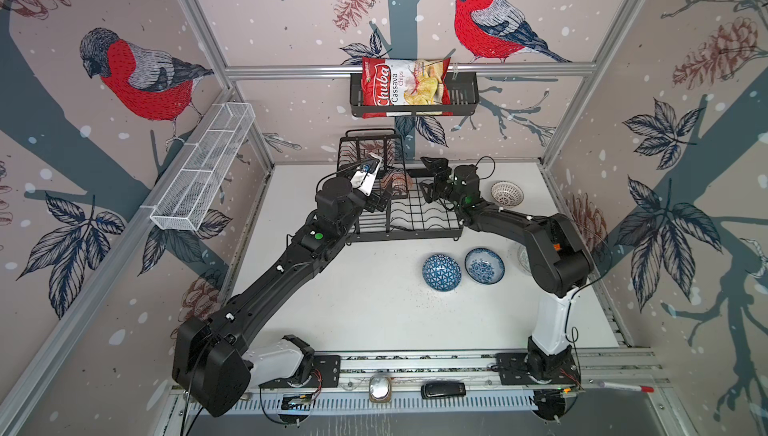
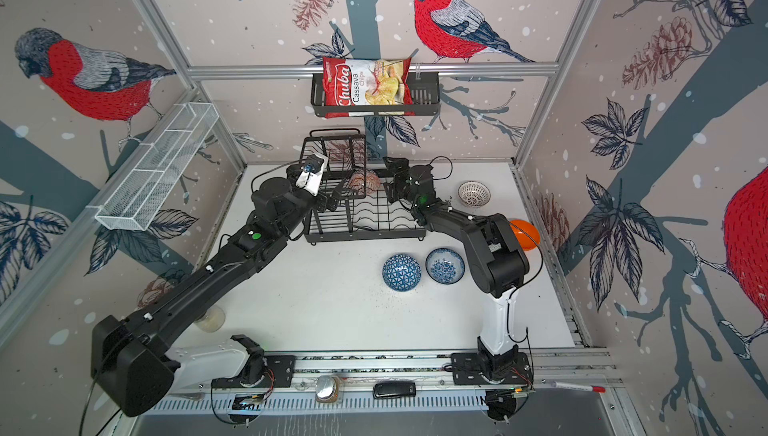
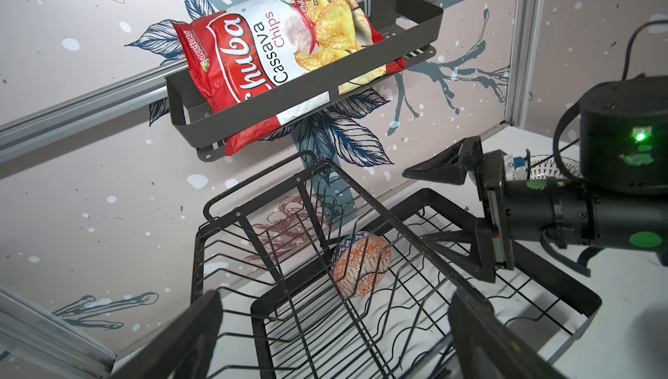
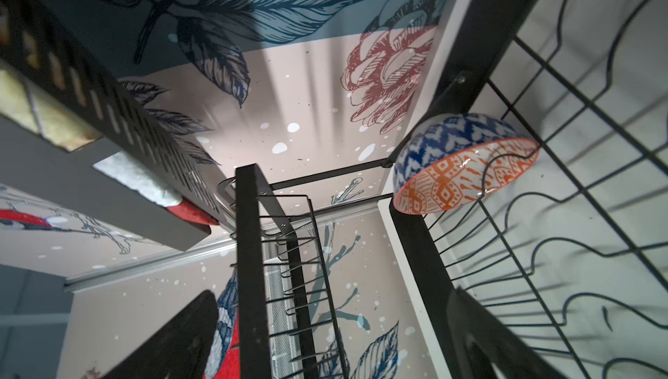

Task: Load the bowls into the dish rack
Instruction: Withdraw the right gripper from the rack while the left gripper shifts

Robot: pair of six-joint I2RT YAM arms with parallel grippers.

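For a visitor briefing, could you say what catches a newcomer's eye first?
The red Chuba cassava chips bag sits in the black basket on the back wall. Below, an orange-white patterned bowl leans on edge in the dish rack, between the left gripper and right gripper, both open.

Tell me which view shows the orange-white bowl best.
The right wrist view: the orange-white bowl is large and close there. The left wrist view shows it smaller, behind rack wires; both top views, tiny and partly hidden.

Left tool [image 3: 336, 297], right tool [image 3: 419, 207]: both agape.
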